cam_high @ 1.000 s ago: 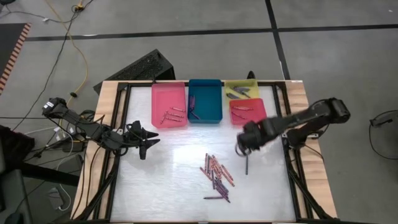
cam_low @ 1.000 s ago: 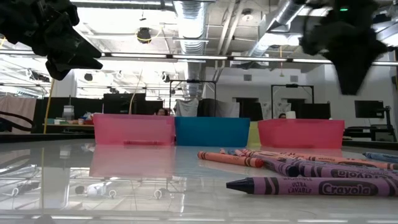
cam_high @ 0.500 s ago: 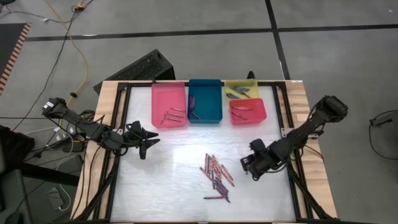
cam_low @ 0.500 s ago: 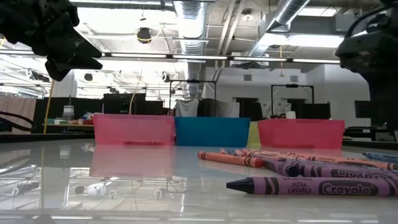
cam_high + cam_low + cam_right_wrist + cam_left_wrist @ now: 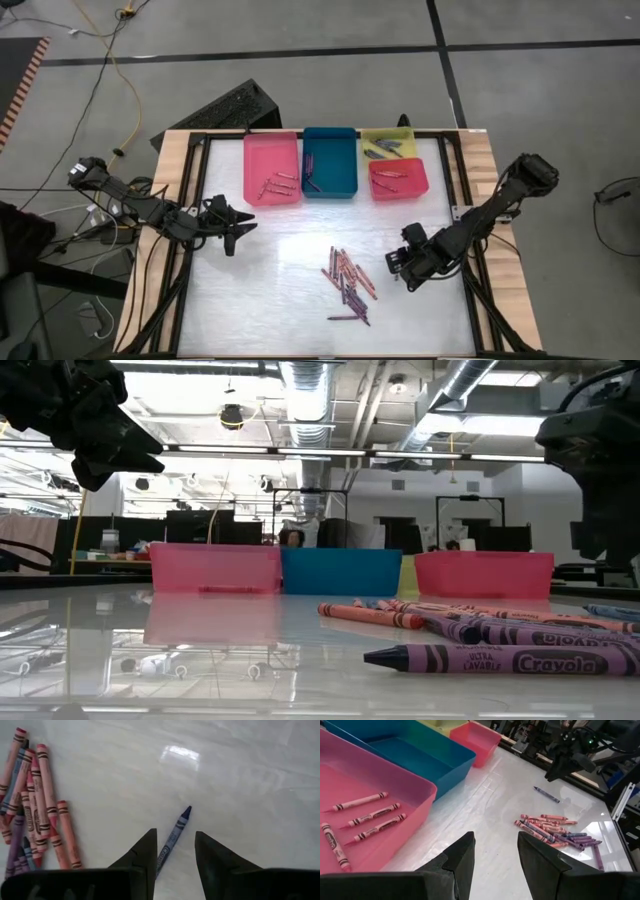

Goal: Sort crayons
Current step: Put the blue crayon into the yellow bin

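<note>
Over bench: we hold right claw (image 5: 172, 851) low, fingers apart, nothing gripped, lined up on a lone blue crayon (image 5: 173, 836).
Why there: we judge it strayed from the main pile (image 5: 348, 284), so needs its own pick.
Crayon vs claw: lies between the fingers, tip toward 1 o'clock; contact unclear.
Pile: approx 9 o'clock of right claw.
Trays: pink tray (image 5: 272, 165), blue tray (image 5: 329, 155), red tray (image 5: 398, 178) at bench's 12 o'clock edge w/ sorted crayons.
Left claw (image 5: 494, 851): waits at 9 o'clock side, parted, empty.
</note>
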Tool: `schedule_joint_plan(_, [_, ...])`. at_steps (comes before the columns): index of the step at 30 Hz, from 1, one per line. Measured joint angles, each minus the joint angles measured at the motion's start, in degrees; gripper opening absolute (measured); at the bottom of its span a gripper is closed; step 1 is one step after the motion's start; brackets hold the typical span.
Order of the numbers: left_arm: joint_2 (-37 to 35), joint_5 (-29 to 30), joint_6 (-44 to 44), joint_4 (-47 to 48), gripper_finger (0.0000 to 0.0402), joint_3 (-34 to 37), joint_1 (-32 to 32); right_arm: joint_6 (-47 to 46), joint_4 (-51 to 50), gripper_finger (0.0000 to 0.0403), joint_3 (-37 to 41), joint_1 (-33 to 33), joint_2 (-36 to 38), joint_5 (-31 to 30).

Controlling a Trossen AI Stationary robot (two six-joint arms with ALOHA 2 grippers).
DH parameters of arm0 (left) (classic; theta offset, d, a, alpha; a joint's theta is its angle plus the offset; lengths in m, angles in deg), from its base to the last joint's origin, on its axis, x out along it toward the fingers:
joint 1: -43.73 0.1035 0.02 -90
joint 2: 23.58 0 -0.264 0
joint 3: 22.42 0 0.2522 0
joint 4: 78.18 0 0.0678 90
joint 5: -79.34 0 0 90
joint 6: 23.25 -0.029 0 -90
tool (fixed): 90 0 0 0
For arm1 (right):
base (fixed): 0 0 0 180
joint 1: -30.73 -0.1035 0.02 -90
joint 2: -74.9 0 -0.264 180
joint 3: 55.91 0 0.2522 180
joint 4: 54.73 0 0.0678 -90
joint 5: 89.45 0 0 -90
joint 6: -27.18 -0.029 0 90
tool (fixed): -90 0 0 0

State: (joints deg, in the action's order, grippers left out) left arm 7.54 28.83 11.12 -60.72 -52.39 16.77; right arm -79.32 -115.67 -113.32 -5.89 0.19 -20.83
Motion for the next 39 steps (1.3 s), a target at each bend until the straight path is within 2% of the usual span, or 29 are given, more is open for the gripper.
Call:
schedule_joint_plan(6, [0.0, 0.1, 0.4, 0.0, 0.0139, 0.0, 0.0, 0.1, 1.8, 0.0127, 0.0, -0.2, -5.7, 0.6])
schedule_joint_plan(10, [0.0, 0.3, 2.3, -0.1, 0.0139, 0.0, 0.0, 1.8, 4.8, 0.0127, -0.2, -0.1, -11.8, 5.0])
schedule_joint_plan(16, [0.0, 0.4, 3.8, -0.2, 0.0139, 0.0, 0.0, 1.9, 6.0, 0.0127, -0.3, -0.2, -17.8, 6.4])
schedule_joint_plan(22, [0.0, 0.3, 3.9, -0.1, 0.0139, 0.0, 0.0, 3.1, 5.9, 0.0106, -0.3, 0.0, -17.5, 8.1])
schedule_joint_plan(33, [0.0, 1.9, 4.1, 2.9, 0.0139, 0.0, 0.0, 6.2, 5.7, 0.0008, -0.2, 2.1, -16.8, 8.7])
schedule_joint_plan(39, [0.0, 1.9, 4.7, 3.4, 0.0139, 0.0, 0.0, 15.4, 5.5, 0.0007, -1.9, 7.3, -16.9, 7.7])
